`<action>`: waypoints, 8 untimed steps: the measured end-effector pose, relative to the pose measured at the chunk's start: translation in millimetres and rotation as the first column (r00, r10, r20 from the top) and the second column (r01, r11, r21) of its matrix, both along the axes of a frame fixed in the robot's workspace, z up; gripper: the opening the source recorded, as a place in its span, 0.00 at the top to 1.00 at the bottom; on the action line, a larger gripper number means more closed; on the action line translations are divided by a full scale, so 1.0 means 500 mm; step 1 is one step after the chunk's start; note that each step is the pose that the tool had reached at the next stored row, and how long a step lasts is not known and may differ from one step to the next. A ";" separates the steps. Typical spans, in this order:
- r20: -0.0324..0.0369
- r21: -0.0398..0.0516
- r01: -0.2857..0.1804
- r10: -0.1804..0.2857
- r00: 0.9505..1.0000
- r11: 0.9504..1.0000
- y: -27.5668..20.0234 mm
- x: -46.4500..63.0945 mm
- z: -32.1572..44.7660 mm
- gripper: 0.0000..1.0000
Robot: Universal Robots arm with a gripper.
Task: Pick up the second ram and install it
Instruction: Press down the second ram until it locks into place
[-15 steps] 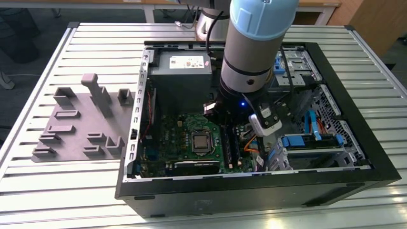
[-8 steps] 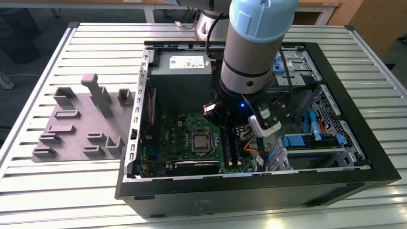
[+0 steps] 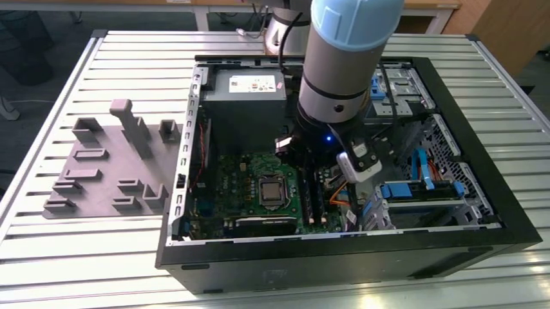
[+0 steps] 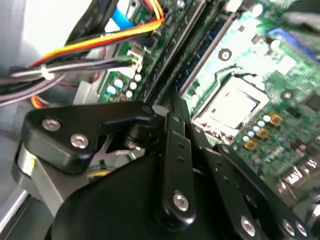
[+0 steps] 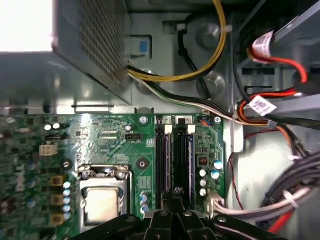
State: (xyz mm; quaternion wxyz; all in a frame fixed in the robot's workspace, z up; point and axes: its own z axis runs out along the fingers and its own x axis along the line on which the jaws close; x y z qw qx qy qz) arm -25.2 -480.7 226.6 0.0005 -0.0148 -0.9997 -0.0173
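The pincer (image 5: 177, 192) hangs inside an open computer case (image 3: 344, 261), its tips drawn together with nothing visible between them, low over the green motherboard (image 5: 110, 135). The second ram (image 5: 186, 165) stands edge-on in the slot rails directly ahead of the tips, seated among the long black rails; in the second wrist view the same rails run away from the closed pincer (image 4: 170, 112). To one side of the pincer lies the processor socket (image 5: 102, 202) with its silver plate. Beyond the rails, further from the pincer, sits the perforated grey power supply (image 5: 95, 45), and yellow, black and red cables (image 5: 200, 72) loop across the case wall.

The case lies on a table (image 3: 86, 251) of pale metal slats that catch soft glare. Outside the case, well apart from the pincer toward the exterior view's left, a grey fixture plate (image 3: 103, 170) with raised blocks rests flat on the slats. Past the table's far edge the room shows a dark floor (image 3: 35, 61) and light wooden furniture (image 3: 507, 26)
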 end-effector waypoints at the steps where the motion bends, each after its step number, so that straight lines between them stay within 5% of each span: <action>1: 0.000 -0.001 0.000 0.000 1.000 1.000 -0.0002 0.000 0.008 0.89; 3: 0.000 0.000 0.000 0.000 1.000 1.000 -0.0002 0.000 0.019 0.89; 8: 0.000 0.000 0.000 0.000 1.000 1.000 -0.0002 0.000 0.021 0.89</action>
